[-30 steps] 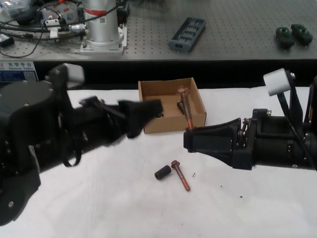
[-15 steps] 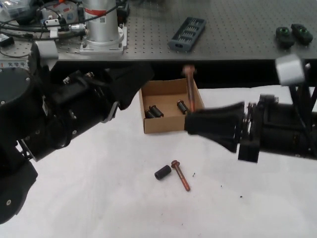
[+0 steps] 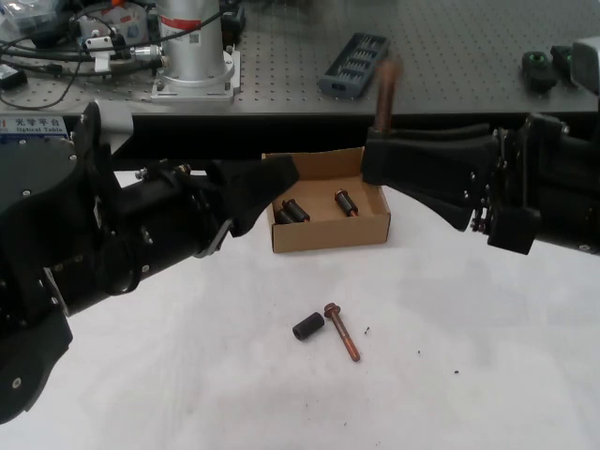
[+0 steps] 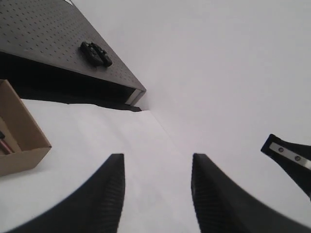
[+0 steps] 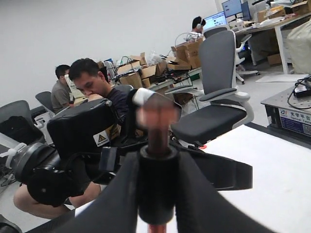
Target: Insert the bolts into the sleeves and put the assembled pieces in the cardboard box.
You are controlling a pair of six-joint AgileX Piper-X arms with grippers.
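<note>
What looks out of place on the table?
One bolt and one black sleeve lie loose on the white cloth in front of the cardboard box, side by side but not joined, while other pieces are in the box. The right pincer holds an assembled piece upright near the box.

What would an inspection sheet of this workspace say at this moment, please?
Surface: white cloth, lying flat.
Job's things: cardboard box holding a few dark pieces; loose sleeve and loose bolt side by side on the cloth in front of it.
Clutter: blue-grey rack and two dark parts on the perforated table.
Grippers: left gripper open, empty; right gripper shut on an upright bolt with a sleeve around it, raised near the box.
Cables: bundle at the table's far left.
Surroundings: office chair, desks.
</note>
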